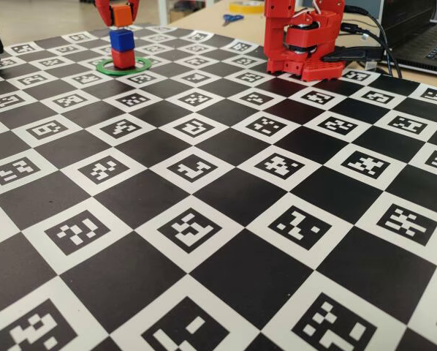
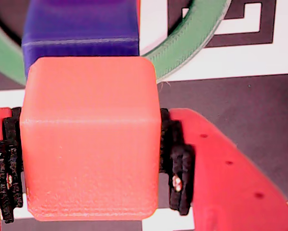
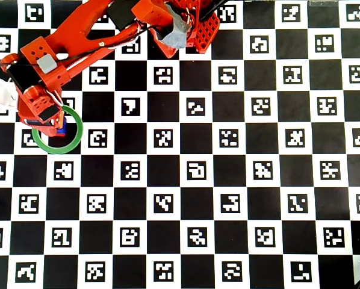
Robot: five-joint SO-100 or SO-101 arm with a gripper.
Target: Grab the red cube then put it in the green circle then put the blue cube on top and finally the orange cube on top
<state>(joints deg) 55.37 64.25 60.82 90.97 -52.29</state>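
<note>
Checkered marker squares cover the near part of the bench (image 1: pixel 226 219), and the arm's red base (image 1: pixel 306 40) sits at its far edge in the fixed view. From there the arm (image 3: pixel 77 36) reaches out to the green circle (image 1: pixel 123 70), near the left side of the board in the overhead view.

Inside that ring the red cube (image 1: pixel 123 58) stands with the blue cube (image 1: pixel 121 39) stacked on it. The orange cube (image 1: pixel 122 15) hangs just above the blue one; I cannot tell whether the two touch.

My tool (image 2: pixel 88 166) is closed on the orange cube, its black pads (image 2: pixel 177 163) pressing both sides in the wrist view.

I judge this the last placement. In the wrist view the orange cube looks roughly in line with the blue face below it, so I would come straight down slowly and confirm the faces meet flat. Then I would open only slightly and lift straight up, since a sideways nudge could topple the stack.
</note>
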